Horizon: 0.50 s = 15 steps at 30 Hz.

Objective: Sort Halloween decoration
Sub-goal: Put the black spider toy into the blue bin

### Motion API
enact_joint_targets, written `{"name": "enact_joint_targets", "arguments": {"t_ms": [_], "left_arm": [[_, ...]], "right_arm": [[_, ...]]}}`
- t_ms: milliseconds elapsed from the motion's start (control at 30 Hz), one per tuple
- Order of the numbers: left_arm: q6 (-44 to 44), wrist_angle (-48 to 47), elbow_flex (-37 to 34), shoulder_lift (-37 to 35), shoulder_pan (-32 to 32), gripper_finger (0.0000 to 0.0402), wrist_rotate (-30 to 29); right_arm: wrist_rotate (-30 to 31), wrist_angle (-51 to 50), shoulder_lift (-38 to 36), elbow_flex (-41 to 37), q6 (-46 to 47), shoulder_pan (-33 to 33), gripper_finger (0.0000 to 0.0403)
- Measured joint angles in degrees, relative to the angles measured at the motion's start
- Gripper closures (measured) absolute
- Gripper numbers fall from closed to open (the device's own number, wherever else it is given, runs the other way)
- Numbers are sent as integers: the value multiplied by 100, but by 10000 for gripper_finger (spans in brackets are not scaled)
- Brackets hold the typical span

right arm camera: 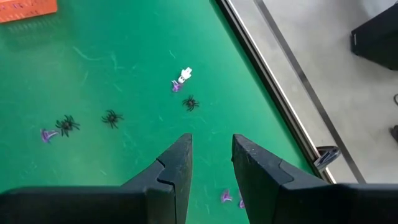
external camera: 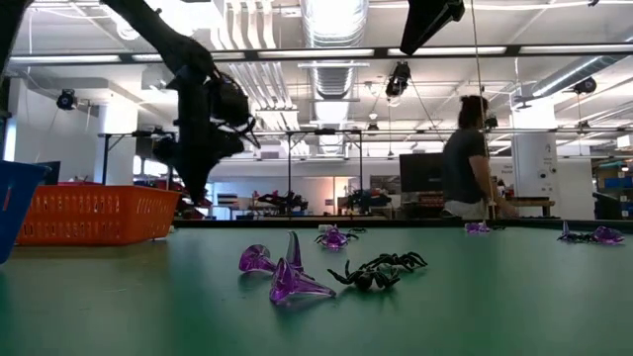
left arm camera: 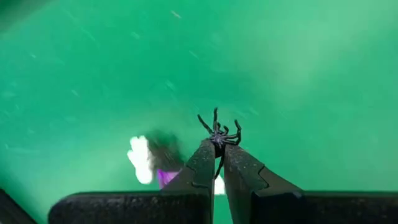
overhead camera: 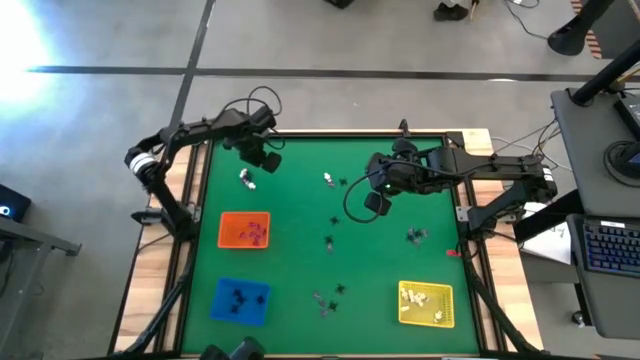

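Now left jaws (left arm camera: 216, 163) pinch one black spider (left arm camera: 219, 132).

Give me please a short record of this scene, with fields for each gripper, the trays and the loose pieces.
left gripper: shut on a black spider, above the green table
right gripper: open, empty, over the table's middle
orange tray: pinkish-purple pieces
blue tray: black pieces
yellow tray: white pieces
loose trinkets: several scattered on the table, unsorted
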Motion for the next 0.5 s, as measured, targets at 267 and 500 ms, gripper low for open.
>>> {"name": "enact_joint_targets", "arguments": {"t_ms": [267, 500], "left_arm": [[-390, -593, -49, -994, -1033, 402, 7], [-1267, -842, -53, -1866, -2325, 401, 7]], "right_arm": [[2, -6, 2, -83, 11, 0, 296], [2, -5, 2, -87, 10, 0, 296]]}}
